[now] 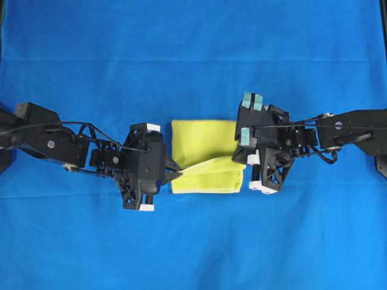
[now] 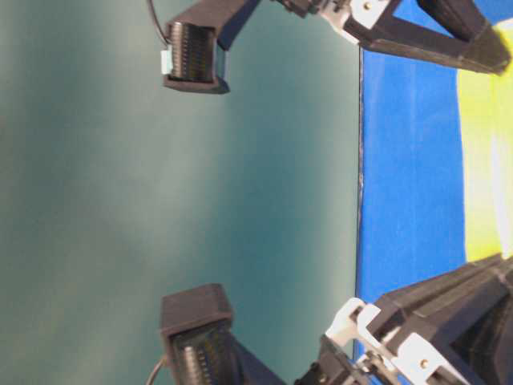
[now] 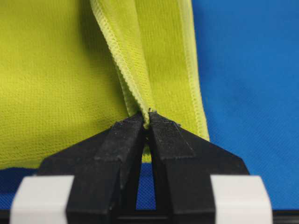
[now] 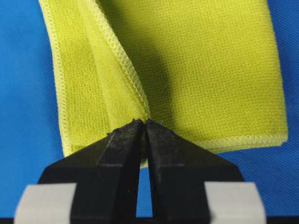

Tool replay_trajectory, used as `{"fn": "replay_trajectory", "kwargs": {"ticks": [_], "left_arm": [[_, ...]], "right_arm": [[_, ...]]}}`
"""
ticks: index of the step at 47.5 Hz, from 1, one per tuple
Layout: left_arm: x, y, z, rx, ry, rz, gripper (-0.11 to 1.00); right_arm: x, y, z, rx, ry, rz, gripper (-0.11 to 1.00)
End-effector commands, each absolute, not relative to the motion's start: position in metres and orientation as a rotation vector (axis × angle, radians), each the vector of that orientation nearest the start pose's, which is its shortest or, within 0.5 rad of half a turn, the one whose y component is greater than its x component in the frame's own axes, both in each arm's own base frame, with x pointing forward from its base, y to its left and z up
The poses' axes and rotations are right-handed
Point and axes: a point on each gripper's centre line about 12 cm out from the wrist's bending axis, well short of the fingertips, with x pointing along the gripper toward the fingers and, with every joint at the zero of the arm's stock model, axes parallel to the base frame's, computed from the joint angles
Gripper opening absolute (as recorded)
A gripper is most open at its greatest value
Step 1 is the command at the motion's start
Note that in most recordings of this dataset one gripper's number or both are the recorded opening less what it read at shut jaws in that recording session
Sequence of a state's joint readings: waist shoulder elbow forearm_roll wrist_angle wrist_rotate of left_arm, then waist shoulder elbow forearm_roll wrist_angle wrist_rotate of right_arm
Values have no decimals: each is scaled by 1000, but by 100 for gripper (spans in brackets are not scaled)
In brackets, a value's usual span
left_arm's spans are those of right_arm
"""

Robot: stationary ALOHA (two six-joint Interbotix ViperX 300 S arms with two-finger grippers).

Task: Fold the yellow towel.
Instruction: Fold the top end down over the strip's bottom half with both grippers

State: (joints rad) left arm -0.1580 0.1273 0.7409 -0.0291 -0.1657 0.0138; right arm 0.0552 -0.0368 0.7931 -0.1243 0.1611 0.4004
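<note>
The yellow towel lies in the middle of the blue table cover, partly doubled over, with a raised flap stretched across its near half. My left gripper is shut on the flap's left hem, pinched at the fingertips. My right gripper is shut on the flap's right hem. The towel lies flat beyond the right gripper. In the table-level view a strip of the towel shows at the right edge.
The blue cloth covers the whole table. Both black arms reach in from the sides at mid-height. A teal backdrop fills the table-level view.
</note>
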Motion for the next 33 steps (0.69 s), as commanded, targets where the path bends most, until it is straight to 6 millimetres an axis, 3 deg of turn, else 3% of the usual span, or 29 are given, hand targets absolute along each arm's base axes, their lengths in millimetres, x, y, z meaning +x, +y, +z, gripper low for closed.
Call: {"fn": "replay_trajectory", "kwargs": {"ticks": [1,7,11,17,21,28,33], "left_arm": [[381,-64,121,43,661,-153,3],[383,-63,123,41,645,-150,6],[383,-63,123,41,644,-150,21],[383,-63,123,41,642,-150,44],[384,-64,124,43,639,-152,47],[384,-64,126,42,634,-150,45],[382,-64,135,42,624,-153,45]], "right_arm": [[344,17,133,225,889,-88,4],[348,19,131,226,886,-82,5],[350,22,130,220,888,-75,9],[352,24,132,218,881,-68,44],[351,24,131,218,883,-68,61],[353,24,134,220,876,-69,53],[354,27,144,218,857,-59,54]]}}
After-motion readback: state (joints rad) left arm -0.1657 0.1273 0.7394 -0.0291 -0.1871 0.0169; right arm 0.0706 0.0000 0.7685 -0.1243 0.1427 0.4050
